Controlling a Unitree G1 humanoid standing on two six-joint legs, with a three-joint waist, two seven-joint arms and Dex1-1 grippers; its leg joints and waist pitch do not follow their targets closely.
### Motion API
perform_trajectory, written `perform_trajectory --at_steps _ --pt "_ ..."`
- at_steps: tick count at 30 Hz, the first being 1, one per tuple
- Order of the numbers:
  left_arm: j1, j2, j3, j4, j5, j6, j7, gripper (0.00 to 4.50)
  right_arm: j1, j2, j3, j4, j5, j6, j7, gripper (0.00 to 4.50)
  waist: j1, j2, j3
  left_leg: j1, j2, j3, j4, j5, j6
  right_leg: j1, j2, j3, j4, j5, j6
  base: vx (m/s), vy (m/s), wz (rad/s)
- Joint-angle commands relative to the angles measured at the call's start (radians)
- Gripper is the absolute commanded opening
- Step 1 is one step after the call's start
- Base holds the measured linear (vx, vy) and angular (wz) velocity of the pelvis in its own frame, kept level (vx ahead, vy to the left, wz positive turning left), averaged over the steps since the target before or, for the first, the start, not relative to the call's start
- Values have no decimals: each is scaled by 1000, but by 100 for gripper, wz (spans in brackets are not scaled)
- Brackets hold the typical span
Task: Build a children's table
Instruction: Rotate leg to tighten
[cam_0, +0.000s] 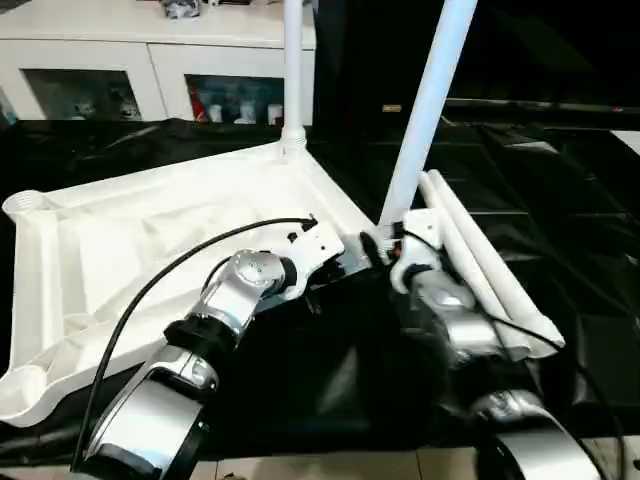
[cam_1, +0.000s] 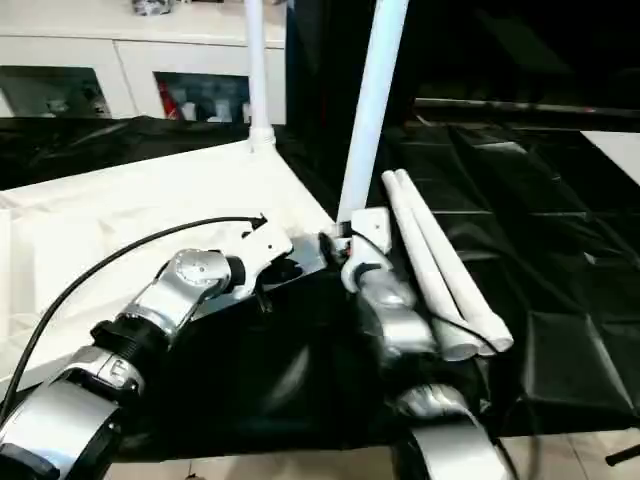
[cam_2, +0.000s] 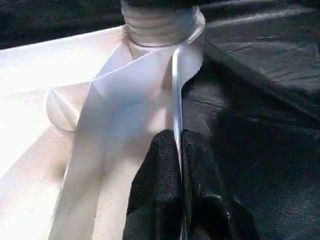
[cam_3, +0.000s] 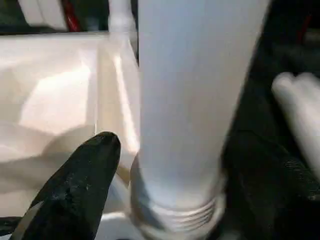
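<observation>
The tabletop (cam_0: 150, 240) lies upside down on the black-covered bench (cam_0: 560, 200), ribbed underside up, so that its corner sockets face upward to take the legs. At far left an empty socket (cam_0: 25, 205) waits for a leg. At the far corner one leg (cam_0: 292, 70) already stands upright in its socket.

I keep my left tool (cam_2: 177, 165) clenched on the thin side rim (cam_2: 175, 90) of the tabletop, its two black fingers (cam_2: 155, 190) pinching the edge just short of the near corner socket (cam_2: 162, 22). I judge this grip serves to steady the top against the twist of a leg being screwed in.

To the right, a second leg (cam_0: 425, 110) rises from that near corner, leaning slightly. The right wrist view shows its threaded end (cam_3: 175, 215) seated at the socket, with some thread turns exposed, so I judge it not fully driven home. My right tool (cam_3: 175, 170) is released: one finger (cam_3: 80, 185) stands clear to one side of the leg and the other to the far side, neither pressing it, placed, I judge, for a fresh grasp and another turn.

Farthest right, two spare legs (cam_0: 485, 265) lie side by side on the bench, touching, just beside my right forearm, within reach for the remaining sockets.
</observation>
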Motion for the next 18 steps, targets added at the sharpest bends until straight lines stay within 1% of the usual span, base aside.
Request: perform_trajectory --at_steps 1,2,3,4,5,6,7,8,9,10,11,12,13,14,15,16,17,18 --pt "-15 -22 54 -15 -55 -76 32 57 40 -25 22 -87 -12 24 45 383 5 -19 -60 -6 1 8 -58 -179 49 50 -46 45 -90 -332 -89 0 0 0" --pt "-28 -14 89 -35 -75 -84 58 61 100 -66 51 -187 -20 48 97 383 9 -16 -64 -6 4 7 -57 -153 50 53 -47 46 -83 -266 -112 0 0 0" --pt "-29 -13 94 -37 -78 -85 62 71 107 -70 54 -198 -20 50 104 383 13 -13 -65 -6 6 6 -55 -136 52 57 -43 46 -77 -208 -122 0 0 0" --pt "-31 -10 99 -41 -82 -85 66 83 115 -76 58 -211 -20 54 113 383 11 -16 -65 -7 8 6 -54 -124 59 55 -41 44 -67 -130 -148 0 0 0" --pt "-35 -3 109 -49 -85 -82 76 93 130 -86 67 -237 -15 65 134 383 7 -20 -64 -14 7 4 -56 -124 60 61 -41 41 -63 -109 -159 0 0 0" --pt "-43 26 123 -64 -79 -54 99 98 165 -105 90 -304 1 93 188 383 6 -15 -63 -12 6 5 -55 -137 60 59 -39 40 -66 -116 -160 0 0 0" --pt "-42 49 132 -82 -76 -36 108 98 182 -116 106 -338 13 107 225 383 5 -16 -65 -9 8 4 -54 -139 61 59 -40 41 -65 -109 -163 0 0 0" --pt "-42 49 132 -82 -76 -36 108 115 182 -116 106 -338 13 107 225 383 1 -18 -67 -11 7 4 -51 -123 69 62 -40 42 -60 -81 -170 0 0 0" --pt "-29 108 169 -140 -74 14 132 128 211 -139 139 -393 30 131 287 383 -1 -18 -68 -15 5 5 -48 -101 77 63 -39 42 -55 -44 -180 0 0 0" --pt "-22 131 185 -163 -73 29 141 128 222 -148 150 -414 34 140 305 383 2 -20 -68 -14 7 4 -47 -91 80 65 -40 43 -52 -23 -187 0 0 0" --pt "-8 159 199 -191 -70 43 143 140 229 -152 156 -426 41 152 319 383 0 -16 -66 -16 7 5 -46 -77 90 62 -41 43 -49 0 -192 0 0 0" --pt "5 187 209 -216 -61 58 149 140 233 -156 160 -431 41 161 324 383 -2 -14 -63 -16 9 5 -49 -89 89 60 -41 42 -51 -17 -192 0 0 0" --pt "20 212 217 -237 -50 66 156 140 239 -159 164 -443 41 177 328 383 -3 -13 -62 -11 10 6 -50 -111 77 58 -41 42 -55 -61 -191 0 0 0" --pt "38 242 226 -263 -36 82 162 140 243 -163 169 -452 44 191 337 383 -3 -12 -61 -9 10 6 -50 -121 70 56 -40 43 -57 -80 -189 0 0 0" --pt "58 275 239 -295 -29 106 167 140 251 -168 174 -474 49 210 350 383 0 -8 -61 -1 13 8 -50 -130 59 51 -40 46 -57 -89 -192 0 0 0" --pt "76 306 255 -325 -23 135 173 140 256 -171 176 -489 53 228 360 383 2 -28 -57 -9 12 8 -54 -128 55 56 -39 44 -55 -106 -184 0 0 0" --pt "92 334 267 -355 -11 166 178 140 258 -175 178 -499 54 247 363 383 3 -19 -58 -4 16 6 -55 -129 45 52 -42 45 -51 -116 -180 0 0 0" --pt "102 351 272 -375 -6 186 182 140 261 -179 178 -508 54 262 365 383 2 -16 -56 -4 16 6 -56 -135 42 49 -40 45 -54 -122 -177 0 0 0"
